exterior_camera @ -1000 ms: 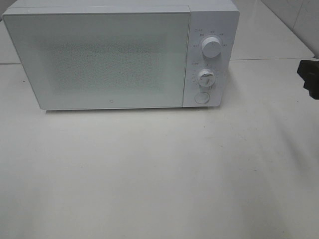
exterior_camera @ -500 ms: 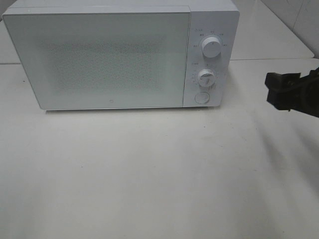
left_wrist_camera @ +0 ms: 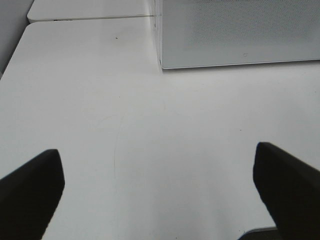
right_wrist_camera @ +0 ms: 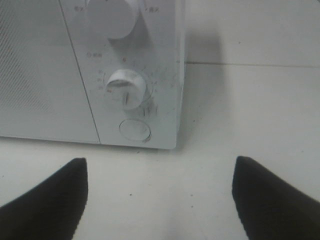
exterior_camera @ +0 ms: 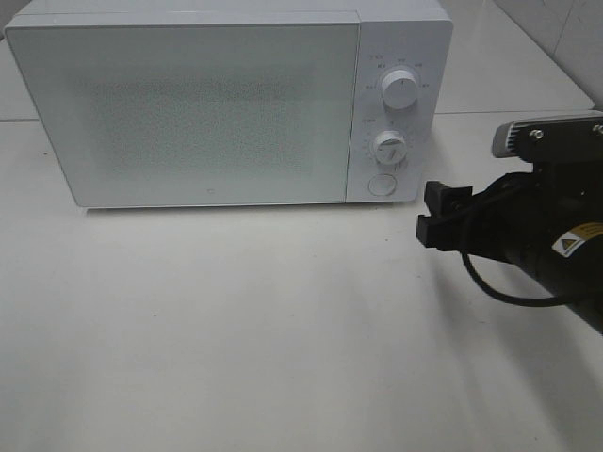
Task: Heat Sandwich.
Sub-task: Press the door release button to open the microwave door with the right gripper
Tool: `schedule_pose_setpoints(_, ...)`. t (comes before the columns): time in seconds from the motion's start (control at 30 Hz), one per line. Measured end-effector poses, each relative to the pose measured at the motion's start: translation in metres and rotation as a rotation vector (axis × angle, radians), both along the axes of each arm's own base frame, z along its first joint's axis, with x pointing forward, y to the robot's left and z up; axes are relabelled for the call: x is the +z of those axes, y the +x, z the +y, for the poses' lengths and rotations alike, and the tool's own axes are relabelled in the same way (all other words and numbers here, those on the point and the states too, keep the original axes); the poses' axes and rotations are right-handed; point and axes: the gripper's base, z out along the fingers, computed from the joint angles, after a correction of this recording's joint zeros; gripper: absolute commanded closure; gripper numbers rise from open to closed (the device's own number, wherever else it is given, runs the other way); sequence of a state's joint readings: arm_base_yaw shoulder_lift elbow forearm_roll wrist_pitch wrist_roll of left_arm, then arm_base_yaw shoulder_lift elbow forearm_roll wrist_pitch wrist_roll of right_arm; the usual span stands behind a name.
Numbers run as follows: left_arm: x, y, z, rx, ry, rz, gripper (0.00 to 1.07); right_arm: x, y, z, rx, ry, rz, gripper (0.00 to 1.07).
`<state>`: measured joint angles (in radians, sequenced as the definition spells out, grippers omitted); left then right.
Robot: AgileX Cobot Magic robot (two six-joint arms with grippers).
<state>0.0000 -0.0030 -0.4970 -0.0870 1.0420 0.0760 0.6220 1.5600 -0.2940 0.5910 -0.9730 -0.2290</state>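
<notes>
You are holding the right claw, fingers apart, near the shut microwave. Its round door button is sitting at twelve o'clock, nearer this arm. No sandwich is showing.

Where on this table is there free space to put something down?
Bare: the table in front of the microwave door. Crowded: the right side, where the right gripper hangs near the knobs.

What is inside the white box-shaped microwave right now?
The white box-shaped microwave has its speckled front door shut, and nothing shows through it. Whether the sandwich is inside cannot be seen.
</notes>
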Motion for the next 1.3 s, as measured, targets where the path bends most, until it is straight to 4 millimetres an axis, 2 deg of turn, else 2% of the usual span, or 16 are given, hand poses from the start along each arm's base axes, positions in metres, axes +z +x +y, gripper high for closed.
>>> schedule_pose_setpoints(0.27, 0.000, 0.000, 0.000, 0.000, 0.000, 0.000, 0.10, -0.010, 0.006, 0.037, 0.047, 0.007, 0.020, 0.31)
schedule_pose_setpoints(0.43, 0.000, 0.000, 0.000, 0.000, 0.000, 0.000, 0.10, -0.015, 0.009, 0.051, 0.054, 0.013, 0.032, 0.31)
schedule_pose_setpoints(0.83, 0.000, 0.000, 0.000, 0.000, 0.000, 0.000, 0.10, -0.015, 0.012, 0.059, 0.057, 0.020, 0.030, 0.32)
schedule_pose_setpoints(1.0, 0.000, 0.000, 0.000, 0.000, 0.000, 0.000, 0.10, -0.016, 0.012, 0.056, -0.012, 0.111, 0.057, 0.35)
schedule_pose_setpoints(1.1, 0.000, 0.000, 0.000, 0.000, 0.000, 0.000, 0.10, -0.017, 0.013, 0.053, -0.126, 0.277, 0.091, 0.38)
schedule_pose_setpoints(1.17, 0.000, 0.000, 0.000, 0.000, 0.000, 0.000, 0.10, -0.017, 0.013, 0.052, -0.145, 0.313, 0.096, 0.39)
schedule_pose_setpoints(1.3, 0.000, 0.000, 0.000, 0.000, 0.000, 0.000, 0.10, -0.017, 0.013, 0.052, -0.236, 0.530, 0.126, 0.44)
